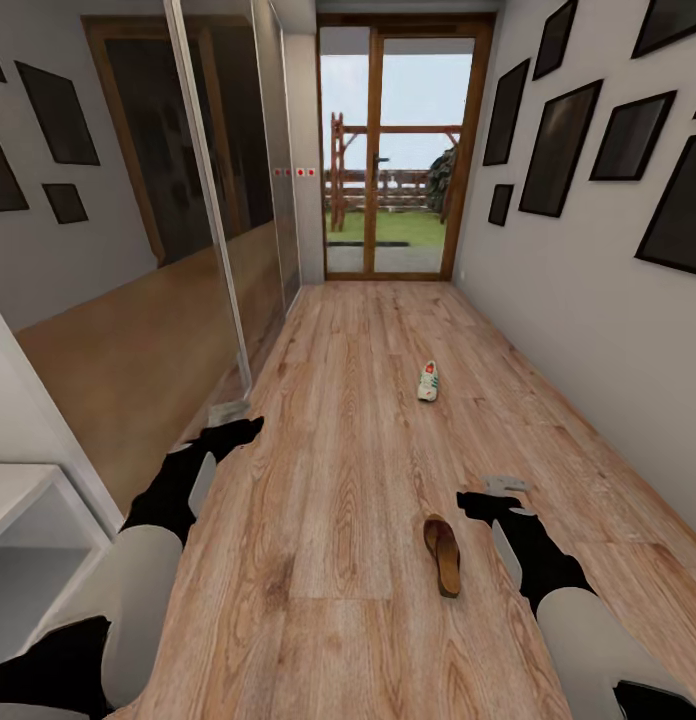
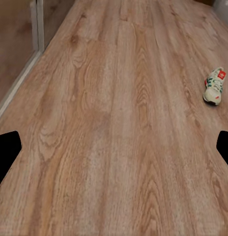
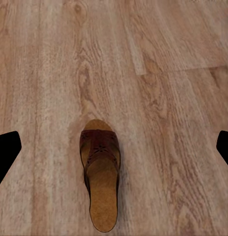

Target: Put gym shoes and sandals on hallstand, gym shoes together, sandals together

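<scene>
wood-plank corridor floor [image 1: 328, 420] holds one gym shoe [image 1: 428, 381] and one sandal [image 1: 443, 555]; both end effectors spread, empty.

Both arms reach forward and down: the left gripper [image 1: 231, 420] points toward 1 o'clock, the right gripper [image 1: 503, 492] toward 11 o'clock, each with fingers spread, empty.

hallstand [image 1: 28, 530] cut off by frame edge
</scene>
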`<state>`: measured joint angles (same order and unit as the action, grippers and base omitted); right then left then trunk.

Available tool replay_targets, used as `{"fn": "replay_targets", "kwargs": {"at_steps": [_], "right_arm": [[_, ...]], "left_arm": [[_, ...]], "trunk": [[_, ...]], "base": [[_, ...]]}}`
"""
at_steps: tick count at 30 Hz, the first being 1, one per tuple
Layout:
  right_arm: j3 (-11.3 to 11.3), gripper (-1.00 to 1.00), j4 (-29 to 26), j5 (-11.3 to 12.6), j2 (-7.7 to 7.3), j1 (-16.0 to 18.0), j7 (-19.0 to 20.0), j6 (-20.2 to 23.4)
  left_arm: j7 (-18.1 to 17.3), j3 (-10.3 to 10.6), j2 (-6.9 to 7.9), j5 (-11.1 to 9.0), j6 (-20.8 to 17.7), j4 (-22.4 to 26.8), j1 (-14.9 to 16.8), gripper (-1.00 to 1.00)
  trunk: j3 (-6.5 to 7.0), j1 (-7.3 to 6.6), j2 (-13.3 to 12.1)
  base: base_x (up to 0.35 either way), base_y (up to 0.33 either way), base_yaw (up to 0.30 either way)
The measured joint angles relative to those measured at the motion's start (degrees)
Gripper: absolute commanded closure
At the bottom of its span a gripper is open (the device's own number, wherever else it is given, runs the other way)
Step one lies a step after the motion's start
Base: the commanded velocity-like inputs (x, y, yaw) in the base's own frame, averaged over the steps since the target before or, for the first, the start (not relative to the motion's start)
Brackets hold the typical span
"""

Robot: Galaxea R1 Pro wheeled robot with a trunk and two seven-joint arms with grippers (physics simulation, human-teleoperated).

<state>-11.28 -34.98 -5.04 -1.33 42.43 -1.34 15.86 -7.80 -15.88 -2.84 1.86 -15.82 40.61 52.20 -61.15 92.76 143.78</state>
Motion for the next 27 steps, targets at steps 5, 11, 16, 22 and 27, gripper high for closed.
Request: {"fn": "replay_targets", "kwargs": {"at_steps": [5,11,16,22,27], "right_arm": [[0.15,-1.0,-0.02,0.02,-0.01,0.0,0.01,-0.44],[0.21,-1.0,-0.07,-0.25,0.01,0.0,0.23,-0.94],[0.29,-1.0,0.03,-0.23,0.12,0.0,0.25,-1.05],[0.3,-1.0,0.18,-0.26,0.29,0.0,0.25,-1.17],[0.34,-1.0,3.94,-0.26,0.18,-0.01,0.26,-3.51]], "left_arm": [[1.89,1.74,-0.29,0.21,-2.4,0.86,1.86,-1.0],[2.49,4.14,-0.32,0.27,-3.16,1.1,2.41,-1.0],[2.53,4.83,-0.34,0.28,-3.4,1.12,2.47,-1.0],[2.54,8.59,-0.68,0.24,-3.78,3.63,2.53,-1.0],[2.49,9.56,-1.7,0.2,-6.19,4.82,2.53,-1.0]], "trunk": [[-0.01,0.01,0.0],[-0.01,0.01,0.0],[-0.01,-0.01,0.0],[-0.01,0.0,0.0],[-0.01,0.01,-0.01]], "base": [[0.0,0.0,0.0],[0.0,0.0,0.0],[0.076,0.0,0.0],[0.145,0.0,0.0],[0.013,0.0,0.0]]}}
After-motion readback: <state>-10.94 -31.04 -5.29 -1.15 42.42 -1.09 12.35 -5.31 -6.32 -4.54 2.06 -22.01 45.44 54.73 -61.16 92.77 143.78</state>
